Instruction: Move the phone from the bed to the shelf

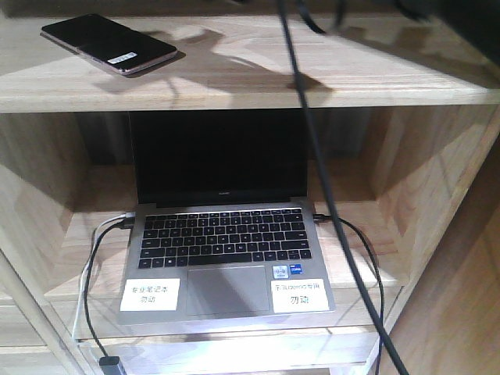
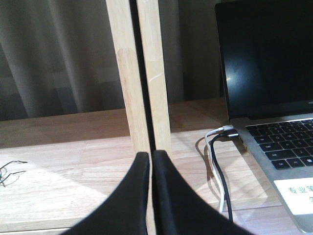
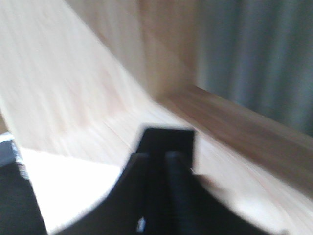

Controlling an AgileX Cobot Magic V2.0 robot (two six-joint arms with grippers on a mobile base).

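- One phone [image 1: 109, 44] lies flat on the shelf [image 1: 258, 82] top plank, near its left front edge, above the laptop [image 1: 223, 234].
- Risk: withdrawing arms or the dangling cable [image 1: 312, 156] could snag and nudge it off.
- Appearance: glossy black slab, white sticker, pinkish edge.
- Left gripper [image 2: 150, 161]: jaws pressed together, empty.
- Right gripper [image 3: 157, 164]: blurred; jaws seem closed, nothing held.

One phone [image 1: 109, 44] lies at the upper left of the front view. One open laptop [image 1: 223, 234] sits at centre, bearing two white labels [image 1: 149, 296]. Two cables [image 2: 219, 169], one white and one black, plug into its left side.
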